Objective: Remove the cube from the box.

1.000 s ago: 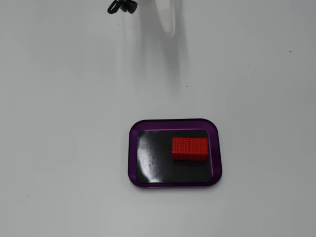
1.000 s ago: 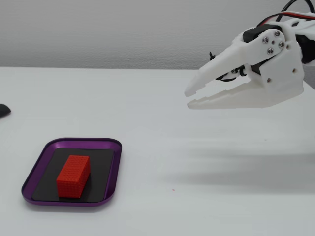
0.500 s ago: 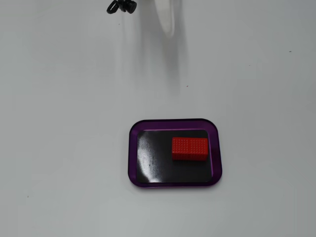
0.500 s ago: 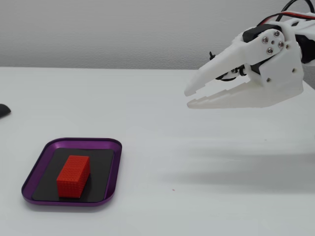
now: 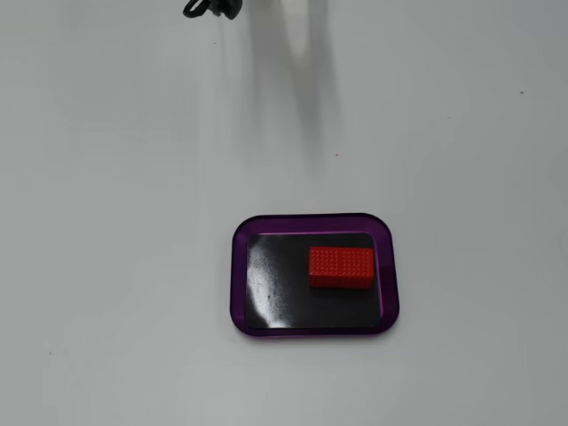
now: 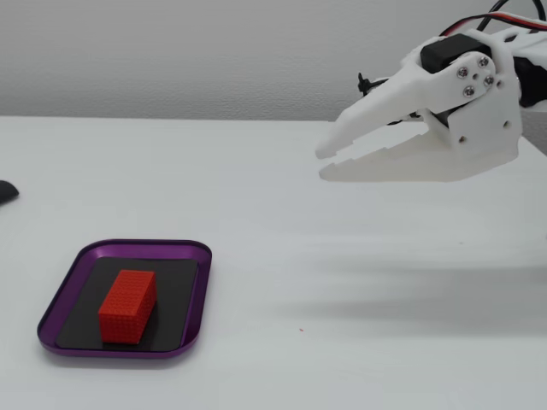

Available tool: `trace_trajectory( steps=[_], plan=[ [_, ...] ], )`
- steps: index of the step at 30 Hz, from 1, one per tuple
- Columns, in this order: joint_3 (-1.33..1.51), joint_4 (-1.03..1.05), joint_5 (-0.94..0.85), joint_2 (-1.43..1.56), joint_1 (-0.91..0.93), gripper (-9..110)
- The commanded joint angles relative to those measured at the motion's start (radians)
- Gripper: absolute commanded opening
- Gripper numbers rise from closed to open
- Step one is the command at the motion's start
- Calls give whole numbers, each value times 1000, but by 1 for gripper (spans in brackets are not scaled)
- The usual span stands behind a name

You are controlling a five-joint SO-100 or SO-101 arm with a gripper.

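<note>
The red cube lies flat in the right half of the box, a purple-rimmed tray with a black bottom. It also shows in the other fixed view, where the cube sits in the middle of the box at the lower left. My white gripper hangs high above the table at the right of that view, far from the box, its fingertips pointing left. The jaws are slightly open and hold nothing. In the fixed view from above the gripper is out of view; only its blurred shadow shows.
The table is plain white. A black cable loops at the top edge of the fixed view from above. A small dark object lies at the left edge of the other fixed view. A grey wall stands behind the table.
</note>
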Motion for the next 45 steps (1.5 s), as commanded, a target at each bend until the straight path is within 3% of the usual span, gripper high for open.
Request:
trace_trajectory(
  steps=[1, 8, 14, 22, 30, 45],
  plan=[
    [-146, -12, -6, -141, 6, 2],
    [-626, 3, -2, -874, -11, 5],
    [-1143, 181, 0, -1436, -14, 13],
    [-1678, 377, 15, -1853, -109, 23],
    [-1787, 388, 41, -2043, -115, 24],
    [-1720, 382, 32, -2079, -43, 24]
  ],
)
